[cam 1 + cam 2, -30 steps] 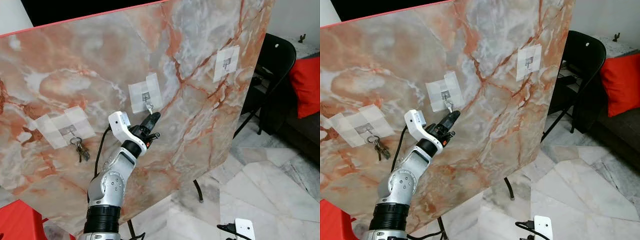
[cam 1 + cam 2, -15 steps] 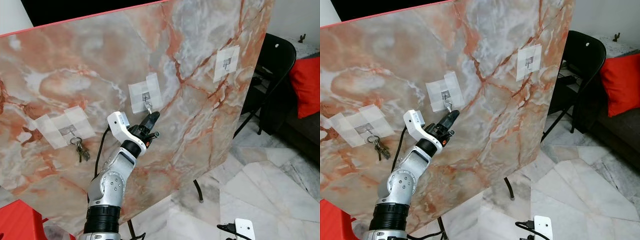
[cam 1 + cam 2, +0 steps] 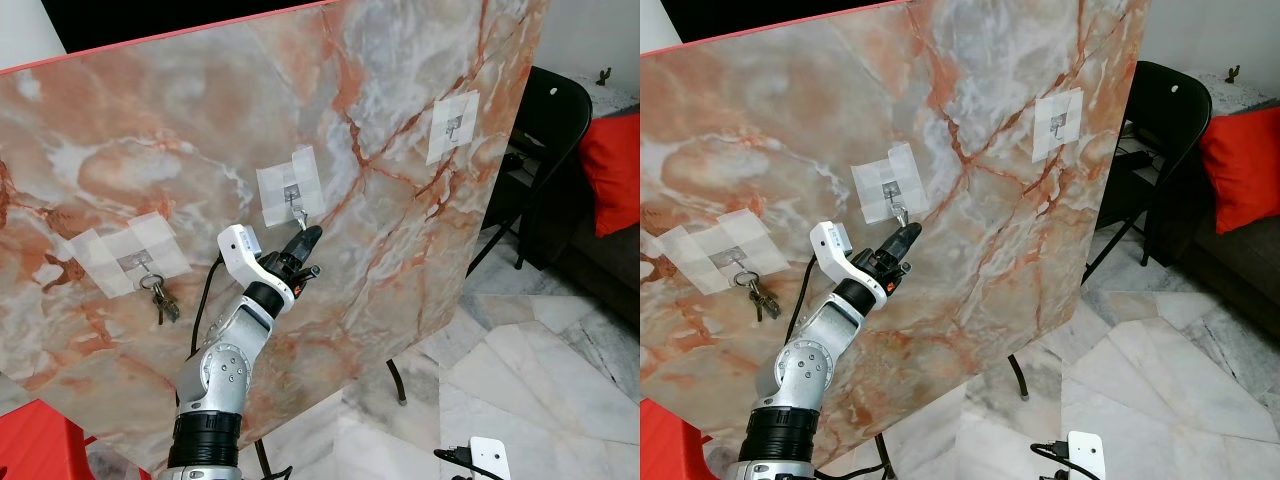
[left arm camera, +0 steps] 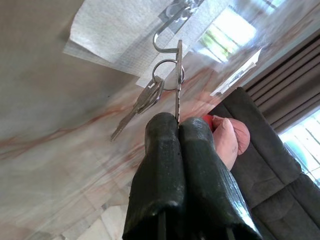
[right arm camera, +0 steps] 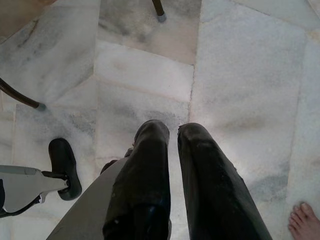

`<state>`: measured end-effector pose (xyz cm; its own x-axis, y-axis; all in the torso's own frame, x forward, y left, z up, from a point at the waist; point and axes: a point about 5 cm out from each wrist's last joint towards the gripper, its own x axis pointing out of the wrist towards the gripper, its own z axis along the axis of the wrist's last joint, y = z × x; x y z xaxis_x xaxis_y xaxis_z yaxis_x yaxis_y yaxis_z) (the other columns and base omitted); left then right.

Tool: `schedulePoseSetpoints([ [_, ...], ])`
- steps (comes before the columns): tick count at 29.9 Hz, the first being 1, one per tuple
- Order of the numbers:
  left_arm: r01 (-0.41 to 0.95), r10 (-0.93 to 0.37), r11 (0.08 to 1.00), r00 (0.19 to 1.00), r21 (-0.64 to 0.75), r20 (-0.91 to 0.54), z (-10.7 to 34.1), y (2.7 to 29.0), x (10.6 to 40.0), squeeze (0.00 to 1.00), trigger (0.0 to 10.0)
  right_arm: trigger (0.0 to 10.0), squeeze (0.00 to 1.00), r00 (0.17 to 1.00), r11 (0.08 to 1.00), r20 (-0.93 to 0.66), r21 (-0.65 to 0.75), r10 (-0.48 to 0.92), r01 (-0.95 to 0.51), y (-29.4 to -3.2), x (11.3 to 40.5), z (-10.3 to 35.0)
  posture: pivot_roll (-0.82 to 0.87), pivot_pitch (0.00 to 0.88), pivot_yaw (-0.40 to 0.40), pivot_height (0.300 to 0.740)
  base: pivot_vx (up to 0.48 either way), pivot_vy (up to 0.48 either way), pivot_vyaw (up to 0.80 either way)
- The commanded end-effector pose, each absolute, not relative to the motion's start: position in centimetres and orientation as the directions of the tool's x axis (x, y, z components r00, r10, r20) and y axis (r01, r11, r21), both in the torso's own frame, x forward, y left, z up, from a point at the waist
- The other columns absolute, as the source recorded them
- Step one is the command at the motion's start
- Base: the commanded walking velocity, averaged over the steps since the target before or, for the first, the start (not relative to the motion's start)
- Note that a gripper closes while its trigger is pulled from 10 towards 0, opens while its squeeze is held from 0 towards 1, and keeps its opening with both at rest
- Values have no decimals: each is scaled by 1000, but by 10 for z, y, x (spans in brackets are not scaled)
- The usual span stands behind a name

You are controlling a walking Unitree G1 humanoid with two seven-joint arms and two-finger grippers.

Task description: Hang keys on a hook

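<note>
My left gripper (image 3: 310, 237) is raised against the marble board (image 3: 400, 260), just below the middle hook (image 3: 294, 203). It is shut on a flat key (image 4: 178, 75) held edge-on. The key's ring (image 4: 167, 75) sits right under the curved hook (image 4: 167, 37), and two more keys (image 4: 142, 102) dangle from it. The ring is not over the hook. Another bunch of keys (image 3: 158, 296) hangs from the left hook (image 3: 140, 265). My right gripper (image 5: 172, 127) hangs idle over the floor, its fingers slightly apart.
A third taped hook (image 3: 453, 125) is bare at the board's upper right. A black folding chair (image 3: 545, 130) and a red cushion (image 3: 612, 170) stand behind the board. A person's bare toes (image 5: 302, 220) are on the marble floor (image 3: 520, 370).
The left gripper has barely shifted beneath the middle hook, still shut on the key. Nothing else has moved.
</note>
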<state>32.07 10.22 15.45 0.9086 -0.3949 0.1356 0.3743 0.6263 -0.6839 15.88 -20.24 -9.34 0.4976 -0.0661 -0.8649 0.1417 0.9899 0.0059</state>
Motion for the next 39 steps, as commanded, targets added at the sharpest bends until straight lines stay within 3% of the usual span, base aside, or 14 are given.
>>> schedulePoseSetpoints([
  [1, 362, -407, 623, 907, -693, 107, 148, 101, 319, 0, 10000, 10000, 0, 495, 990, -867, 12, -60, 141, -201, 158, -94, -55, 0, 35, 734, 0, 0, 0],
  [36, 349, -387, 614, 915, -708, 115, 150, 103, 321, 0, 10000, 10000, 0, 496, 990, -866, 12, -60, 141, -201, 159, -94, -57, 0, 34, 734, 0, 0, 0],
  [39, 341, -378, 665, 921, -664, 93, 147, 105, 323, 0, 10000, 10000, 0, 496, 990, -866, 11, -60, 140, -201, 159, -94, -57, 0, 35, 734, 0, 0, 0],
])
